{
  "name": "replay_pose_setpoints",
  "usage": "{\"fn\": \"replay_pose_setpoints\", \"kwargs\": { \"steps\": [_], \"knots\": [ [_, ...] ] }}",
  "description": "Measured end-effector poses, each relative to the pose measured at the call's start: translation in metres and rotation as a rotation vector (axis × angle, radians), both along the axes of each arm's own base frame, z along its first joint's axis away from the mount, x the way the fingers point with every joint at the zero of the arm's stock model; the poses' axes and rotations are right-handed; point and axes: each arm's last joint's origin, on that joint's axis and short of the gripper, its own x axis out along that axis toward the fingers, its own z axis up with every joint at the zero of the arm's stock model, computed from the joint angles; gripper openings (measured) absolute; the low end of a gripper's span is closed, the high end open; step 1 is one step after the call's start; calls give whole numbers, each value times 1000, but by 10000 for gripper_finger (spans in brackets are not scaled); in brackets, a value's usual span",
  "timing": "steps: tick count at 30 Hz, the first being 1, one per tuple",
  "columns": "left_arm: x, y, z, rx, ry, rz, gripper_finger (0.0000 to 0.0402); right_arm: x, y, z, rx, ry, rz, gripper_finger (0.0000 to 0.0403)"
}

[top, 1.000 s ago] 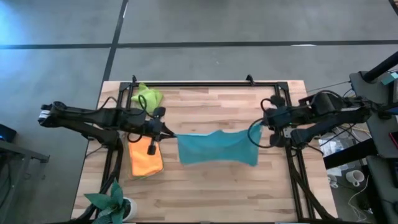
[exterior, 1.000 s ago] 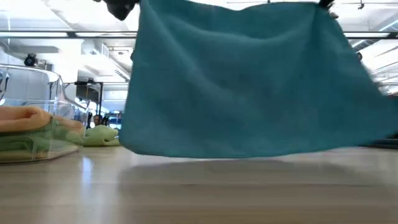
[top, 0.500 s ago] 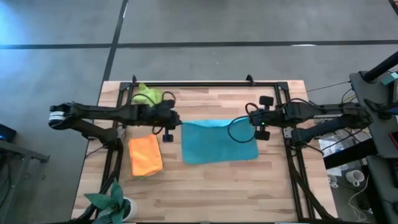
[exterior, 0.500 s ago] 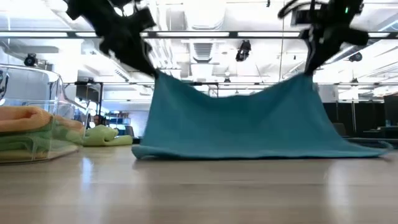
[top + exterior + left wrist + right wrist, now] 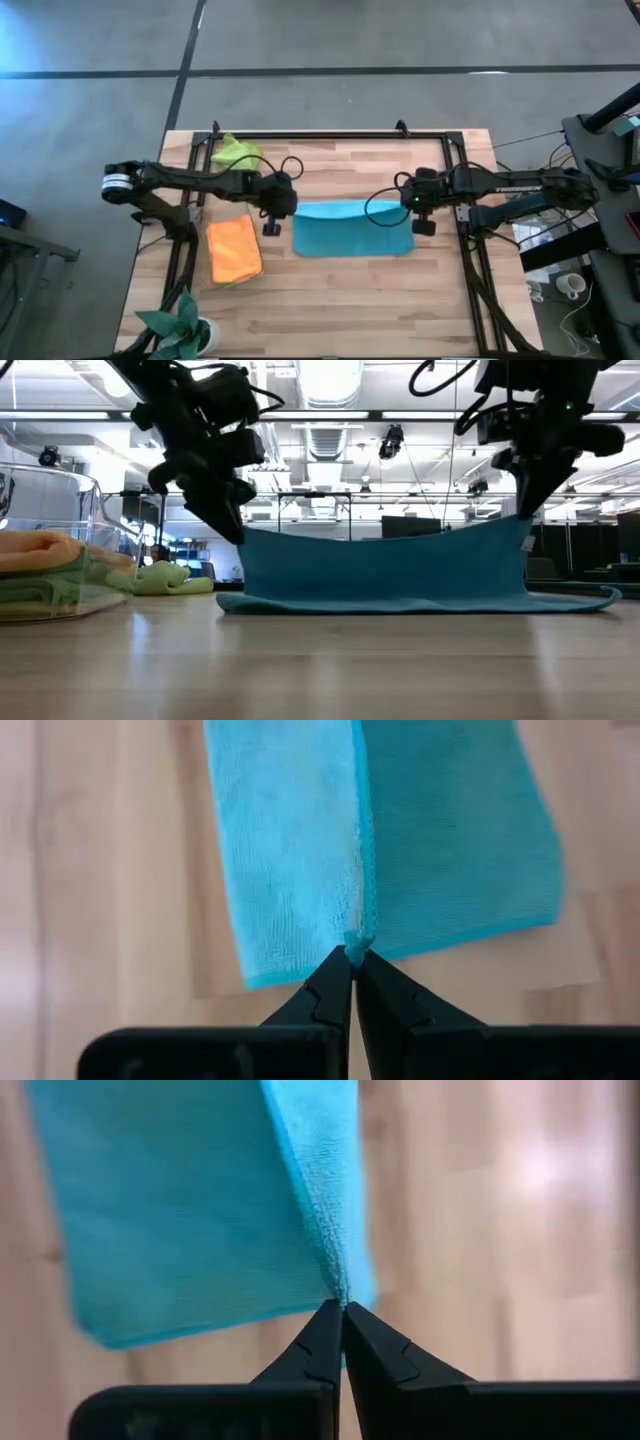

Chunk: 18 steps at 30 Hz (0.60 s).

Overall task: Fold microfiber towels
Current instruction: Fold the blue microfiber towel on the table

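my left gripper point(image 5: 285, 207) and right gripper point(image 5: 408, 208) each pinch a raised corner of the light blue towel point(image 5: 352, 236), whose long axis runs straight between them.

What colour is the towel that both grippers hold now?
Light blue, almost teal: the towel shows best in the high view.

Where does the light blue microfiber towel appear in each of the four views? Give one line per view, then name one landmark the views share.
High view: light blue microfiber towel lies mid-table between both arms.
Low view: it spans the centre, its top edge lifted.
Left wrist view: it fills the upper middle.
Right wrist view: it fills the upper left.
Shared landmark: the corners pinched by the left gripper and right gripper.
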Motion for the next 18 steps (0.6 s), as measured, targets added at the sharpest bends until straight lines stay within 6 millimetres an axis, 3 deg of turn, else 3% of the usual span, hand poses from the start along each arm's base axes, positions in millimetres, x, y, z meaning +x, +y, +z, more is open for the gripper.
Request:
{"fn": "replay_pose_setpoints", "kwargs": {
  "steps": [8,18],
  "knots": [
    [3,-21,0,-80,-6,-38,0,4,9,-14,273,116,-93,8],
    [4,-48,0,-102,0,-75,0,12,34,-26,286,188,-82,8]
  ]
}}
